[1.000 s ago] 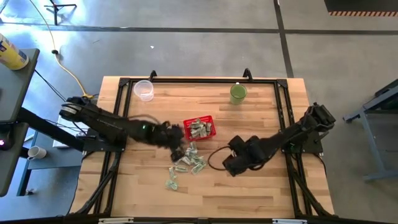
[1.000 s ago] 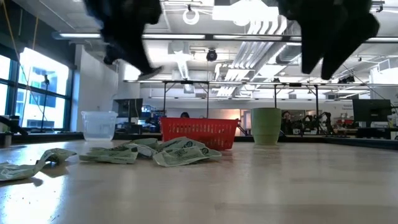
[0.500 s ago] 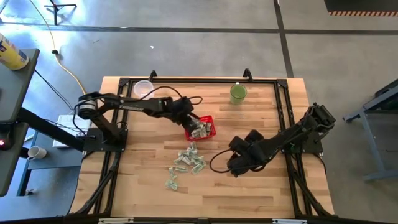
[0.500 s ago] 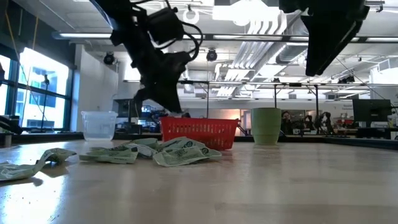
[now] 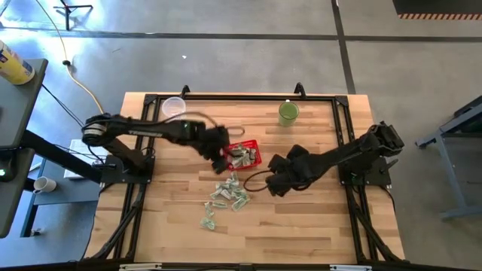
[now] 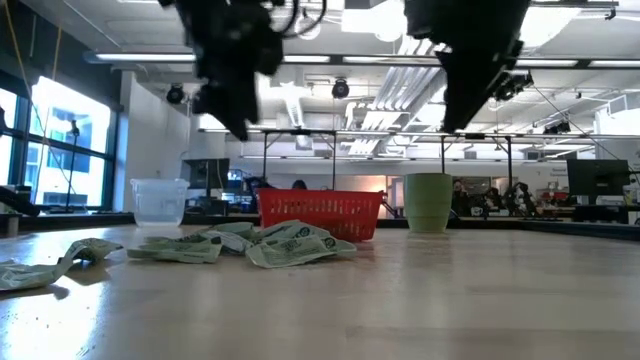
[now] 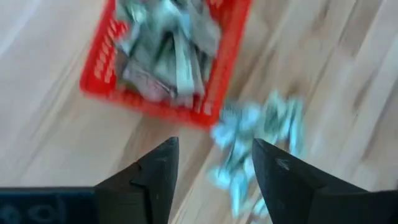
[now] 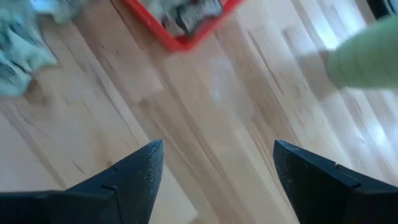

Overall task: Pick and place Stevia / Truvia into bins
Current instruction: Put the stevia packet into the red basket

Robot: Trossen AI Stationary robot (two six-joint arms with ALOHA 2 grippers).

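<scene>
Pale wooden desk [image 5: 316, 226], long planks with visible grain, framed by a black metal rail. Near the middle, a small red basket [image 5: 242, 155], squarish plastic with latticed mesh sides, sitting a little askew to the desk edges and already heaped with sachets [image 5: 241, 156]. In the left wrist view, the same basket [image 7: 163, 62] seen from above, crammed with thin paper packets overlapping at all angles, no shared long axis to make out.

Just beside the basket on the near side, a loose pile of sachets [image 5: 228, 193]: flat, pale green and white rectangles, some creased, pointing every which way. One stray packet [image 5: 208, 220] lying apart from the pile, closer to the front edge. In the low view, the heap [image 6: 240, 243] flat on the wood in front of the basket [image 6: 320, 211], one crumpled packet [image 6: 55, 264] off to the side.

Left gripper [image 5: 220, 151] over the basket's left edge, fingers [image 7: 158, 171] apart with nothing between them. Right gripper [image 5: 274, 181] above bare wood to the right of the pile, fingers [image 8: 134, 171] spread wide, empty.

Clear plastic cup [image 5: 174, 108] and green cup [image 5: 288, 113], both upright and round, near the far rail.
</scene>
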